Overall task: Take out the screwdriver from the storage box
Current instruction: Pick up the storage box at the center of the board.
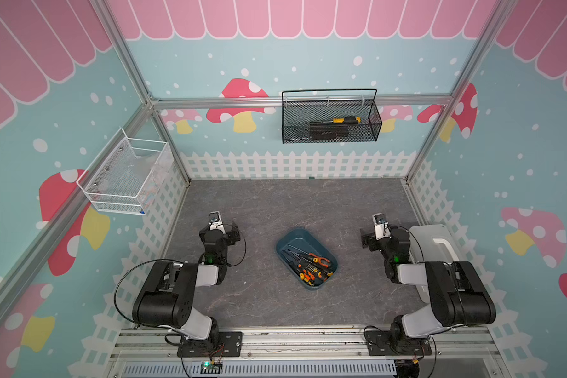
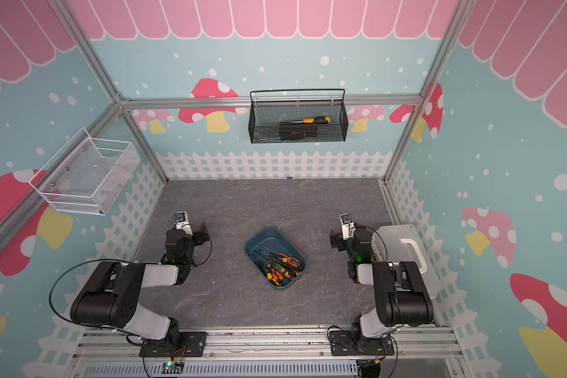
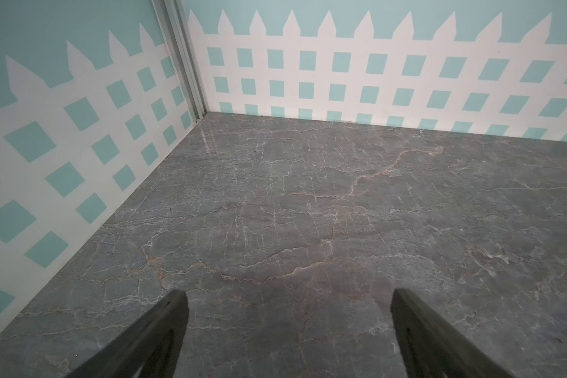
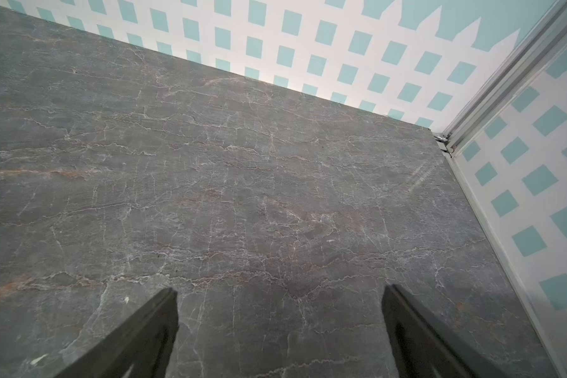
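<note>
Screwdrivers (image 1: pixel 299 261): where are they lying just now? Begin at the grippers. (K.)

Left gripper (image 3: pixel 288 294) is standing wide open, holding nothing, and is hanging over bare grey marbled tabletop (image 3: pixel 308 203) on the left side. Right gripper (image 4: pixel 280 289) is hanging with jaws spread and empty over bare tabletop on the right side. (M.)

And between them? (K.)

Storage box (image 1: pixel 290 238), dark teal, is sitting skewed mid-table between the two arms, well apart from both grippers. They are lying inside it, tangled with orange-handled pliers (image 1: pixel 322 261); I am not managing to count them. Whitish case with a handle (image 1: pixel 441 243) is sitting just beside the right arm. On the back rail a black wire-mesh basket (image 1: pixel 372 127) is hanging with a yellow-and-black screwdriver (image 1: pixel 346 120) in it. White mesh basket (image 1: pixel 118 183) is hanging on the left wall. (M.)
</note>
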